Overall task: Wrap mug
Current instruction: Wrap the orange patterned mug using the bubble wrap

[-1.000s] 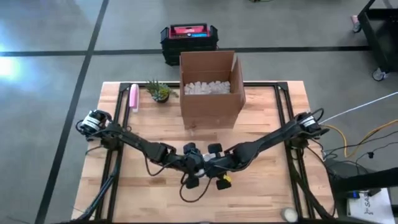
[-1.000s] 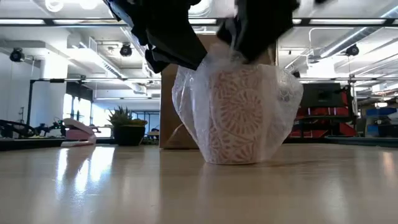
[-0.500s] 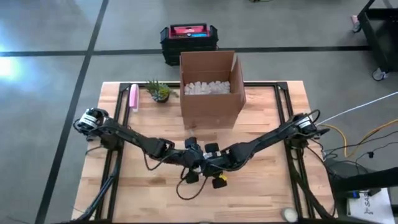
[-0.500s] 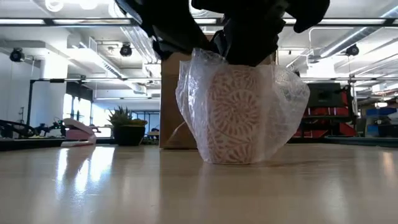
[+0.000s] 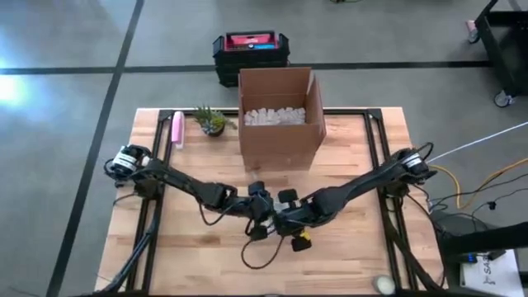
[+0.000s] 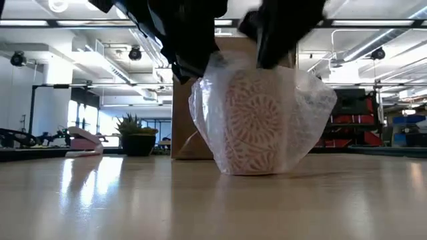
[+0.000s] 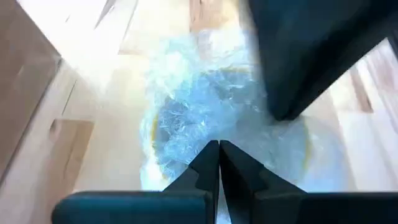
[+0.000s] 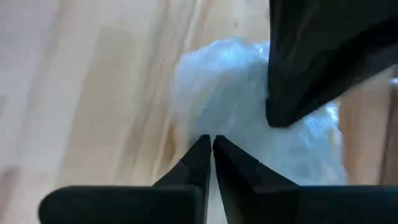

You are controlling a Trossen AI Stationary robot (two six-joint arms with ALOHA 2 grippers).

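A white mug with a raised round pattern stands on its base on the wooden table, inside a loose sheet of clear bubble wrap. From above, the arms cover it in the high view. My left gripper and my right gripper meet right over the mug near the table's middle. Both are shut on the wrap's upper part. In the low view the left arm's dark mass hangs over the mug's left side and the right arm's over its right. My left gripper pinches the bubble wrap between its two fingertips, at the gathered top over the mug's left side. The fingers come from above, pointing down. The wrap hangs slack around the mug, its lower edge on the table. My right gripper pinches the wrap's gathered top between its two fingertips, over the mug's right side, from above. The wrap below it bulges out loosely toward the right. One layer or several, I cannot tell.
An open cardboard box with white packing fill stands at the table's far middle. Left of it are a small potted plant and a pink object. A black crate sits on the floor beyond. Bare table lies near and to both sides.
Both grippers went slightly toward the far left, then came back toward the table's right and near edge, staying shut on the wrap. The wrap's right side has bulged farther out. The mug has stayed in place on the table.
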